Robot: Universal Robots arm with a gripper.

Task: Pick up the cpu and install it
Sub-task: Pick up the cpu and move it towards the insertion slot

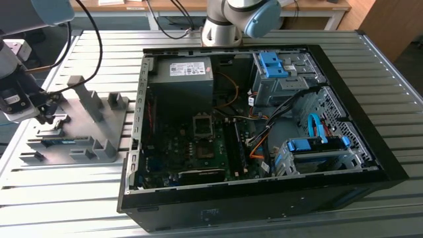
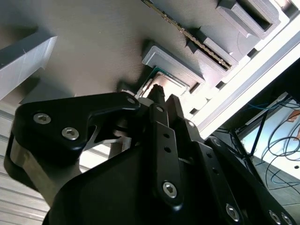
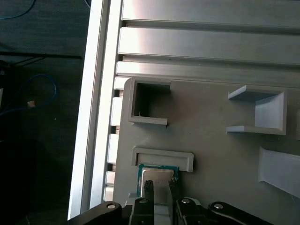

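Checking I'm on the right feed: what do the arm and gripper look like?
The gripper is matte black, built of angular linkage plates with silver socket-head screws. In the exterior view the arm has light grey segments, a pale blue joint cap and black cables beside it.

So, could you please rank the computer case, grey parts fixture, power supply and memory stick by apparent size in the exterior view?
Largest to smallest:
1. computer case
2. grey parts fixture
3. power supply
4. memory stick
No two look alike.

The tool covers part of the cpu in the first wrist view, and the picture's edge cuts off the tool's body.
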